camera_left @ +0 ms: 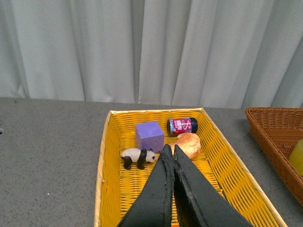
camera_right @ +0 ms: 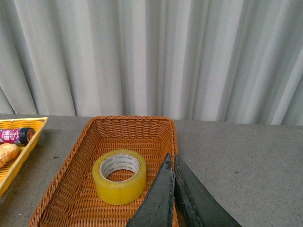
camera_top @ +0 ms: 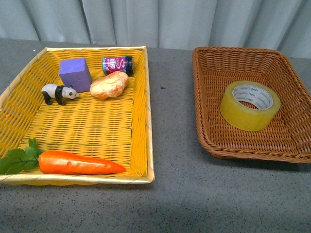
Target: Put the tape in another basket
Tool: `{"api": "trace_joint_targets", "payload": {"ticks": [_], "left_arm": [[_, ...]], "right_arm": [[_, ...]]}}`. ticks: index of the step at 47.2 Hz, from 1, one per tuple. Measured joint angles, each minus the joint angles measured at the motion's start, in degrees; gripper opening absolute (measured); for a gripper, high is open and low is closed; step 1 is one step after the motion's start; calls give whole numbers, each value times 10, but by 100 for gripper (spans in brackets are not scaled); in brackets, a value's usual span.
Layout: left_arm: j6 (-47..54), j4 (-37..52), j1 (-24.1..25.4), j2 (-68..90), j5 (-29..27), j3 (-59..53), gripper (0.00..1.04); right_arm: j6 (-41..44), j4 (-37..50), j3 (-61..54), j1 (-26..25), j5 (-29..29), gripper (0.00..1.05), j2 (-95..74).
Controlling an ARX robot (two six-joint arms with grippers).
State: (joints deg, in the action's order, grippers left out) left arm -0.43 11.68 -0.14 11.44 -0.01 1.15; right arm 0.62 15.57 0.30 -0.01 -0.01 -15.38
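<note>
At the left of your front view sits the bright yellow woven rectangular basket [camera_top: 141, 116]. Inside it, lower left, lies an orange plastic carrot with green leaves [camera_top: 77, 163]; toward the upper left stand a small black-and-white panda figure [camera_top: 58, 92] and a purple foam block [camera_top: 75, 74]. Next comes a golden bread-like lump [camera_top: 109, 85], and behind it a dark can lying on its side with a red and white label [camera_top: 117, 64]; its writing is too small to read.

At the right of that view you have the dark brown rectangular wicker basket [camera_top: 204, 97], and the wide roll of yellowish packing tape [camera_top: 250, 105] lies flat inside it. The white core carries faint print you cannot make out.

Everything rests on a grey speckled tabletop [camera_top: 180, 204] before pale pleated curtains [camera_top: 160, 22].

In the wrist views, your left gripper [camera_left: 170, 150] is held out level, short of the yellow basket, with its fingers pressed together, holding nothing. Your right gripper [camera_right: 171, 159] is likewise closed and empty, held level, short of the brown basket and well away from the tape.
</note>
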Motion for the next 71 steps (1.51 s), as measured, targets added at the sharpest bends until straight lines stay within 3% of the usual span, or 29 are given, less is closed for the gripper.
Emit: {"api": "trace_joint_targets", "payload": {"ticks": [5, 10, 16, 20, 29, 38, 53, 71], "left_arm": [[0, -25, 0, -25, 0, 0, 4], [0, -111, 0, -96, 0, 0, 4], [0, -115, 0, -111, 0, 0, 4], [0, -116, 0, -111, 0, 0, 4], [0, -116, 0, -112, 0, 0, 4], [0, -116, 0, -112, 0, 0, 45], [0, -116, 0, -112, 0, 0, 100], [1, -116, 0, -112, 0, 0, 98]], "right_arm": [[0, -23, 0, 0, 0, 1, 24], [0, -38, 0, 0, 0, 1, 38], [0, -57, 0, 0, 0, 1, 58], [0, -147, 0, 0, 0, 1, 126], [0, -155, 0, 0, 0, 1, 151], [0, -155, 0, 0, 0, 40, 152], [0, -155, 0, 0, 0, 95, 152], [-1, -155, 0, 0, 0, 96, 152]]}}
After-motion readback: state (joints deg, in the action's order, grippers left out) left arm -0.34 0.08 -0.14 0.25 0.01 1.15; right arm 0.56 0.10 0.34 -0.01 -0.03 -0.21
